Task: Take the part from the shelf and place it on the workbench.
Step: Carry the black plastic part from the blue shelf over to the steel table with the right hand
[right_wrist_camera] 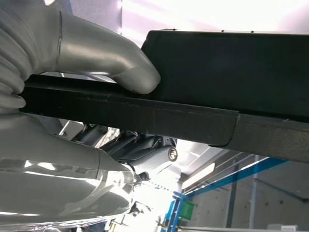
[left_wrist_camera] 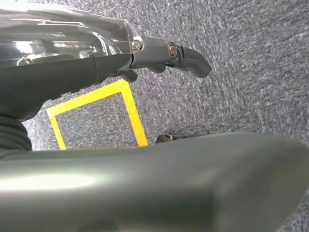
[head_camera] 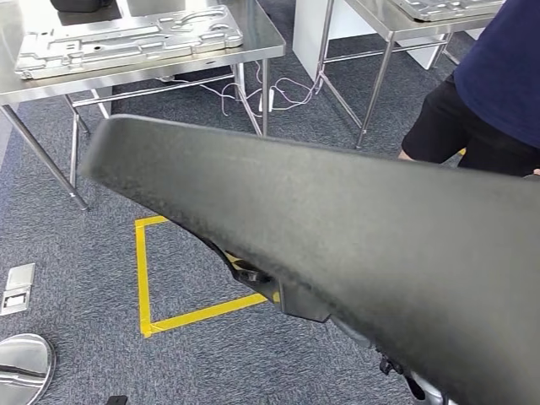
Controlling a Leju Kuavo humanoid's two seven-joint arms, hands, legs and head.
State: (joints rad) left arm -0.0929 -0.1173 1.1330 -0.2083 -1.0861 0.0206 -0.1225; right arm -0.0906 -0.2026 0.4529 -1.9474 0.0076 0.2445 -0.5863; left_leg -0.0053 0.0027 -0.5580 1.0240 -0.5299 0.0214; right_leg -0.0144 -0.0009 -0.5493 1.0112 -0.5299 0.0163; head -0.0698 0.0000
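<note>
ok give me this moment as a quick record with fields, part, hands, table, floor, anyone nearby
part: long black panel, carried across the head view, tilted
right hand: right hand grips the panel edge, thumb on one face, fingers on the other
left hand: left hand beside the panel, over the carpet; contact with it unclear
table: steel table ahead, with a flat metal plate lying on it
floor: grey carpet with a yellow tape square
nearby: a person stands at the right
</note>
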